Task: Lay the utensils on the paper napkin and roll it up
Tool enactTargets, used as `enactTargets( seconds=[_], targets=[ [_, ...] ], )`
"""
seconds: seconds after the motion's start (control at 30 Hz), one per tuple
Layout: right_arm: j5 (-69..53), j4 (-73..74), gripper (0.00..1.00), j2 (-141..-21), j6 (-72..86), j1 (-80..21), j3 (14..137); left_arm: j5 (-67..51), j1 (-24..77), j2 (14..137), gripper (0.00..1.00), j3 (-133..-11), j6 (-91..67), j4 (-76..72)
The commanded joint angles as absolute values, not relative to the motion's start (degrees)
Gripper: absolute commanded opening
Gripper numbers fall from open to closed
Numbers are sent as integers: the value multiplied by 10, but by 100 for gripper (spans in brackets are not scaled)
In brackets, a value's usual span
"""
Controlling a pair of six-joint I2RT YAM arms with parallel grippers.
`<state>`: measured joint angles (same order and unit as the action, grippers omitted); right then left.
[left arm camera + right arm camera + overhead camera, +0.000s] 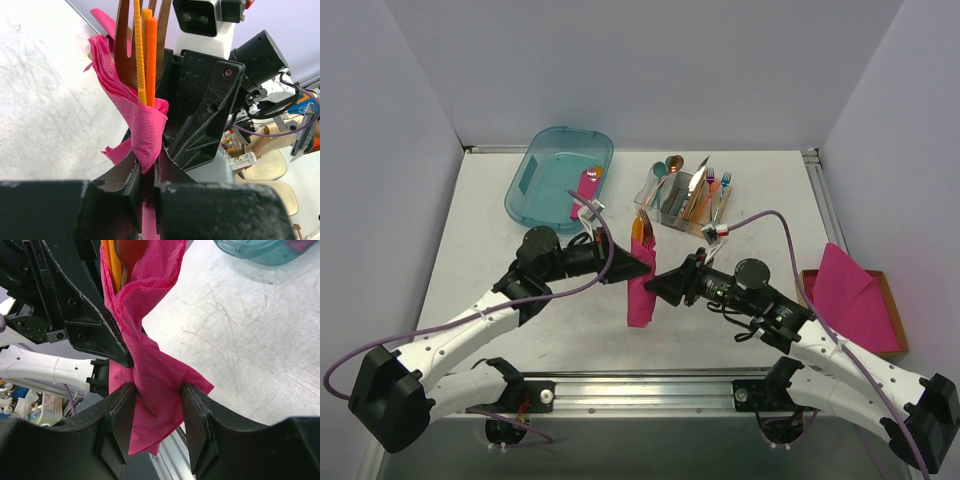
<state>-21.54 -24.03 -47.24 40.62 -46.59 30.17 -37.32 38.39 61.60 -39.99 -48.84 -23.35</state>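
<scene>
The paper napkin [640, 292] is a magenta roll hanging upright above the table's middle, with the copper-orange utensils [640, 228] sticking out of its top. My left gripper [642, 266] is shut on the roll; in the left wrist view the pink paper [147, 130] is pinched between the jaws [145, 170], with the utensils [150, 55] above. My right gripper [656, 283] faces it from the right. Its fingers [192, 405] stand apart on either side of the napkin's loose lower part [155, 375], open [157, 392]. The utensils' heads [117, 260] show at the top.
A teal tray [545, 185] at the back left holds another pink roll [588, 190]. A clear caddy [688, 197] with mixed cutlery stands at the back middle. A stack of pink napkins [855, 295] lies in a brown box at the right edge.
</scene>
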Motion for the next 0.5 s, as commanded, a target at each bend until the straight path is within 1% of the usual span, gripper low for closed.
enactTargets(
  seconds=[0.0, 0.47],
  targets=[
    [-254, -262, 42, -474, 414, -471, 285, -351, 375, 599, 2, -450, -489, -289],
    [-266, -305, 41, -486, 438, -480, 262, -330, 358, 620, 2, -465, -484, -298]
  ],
)
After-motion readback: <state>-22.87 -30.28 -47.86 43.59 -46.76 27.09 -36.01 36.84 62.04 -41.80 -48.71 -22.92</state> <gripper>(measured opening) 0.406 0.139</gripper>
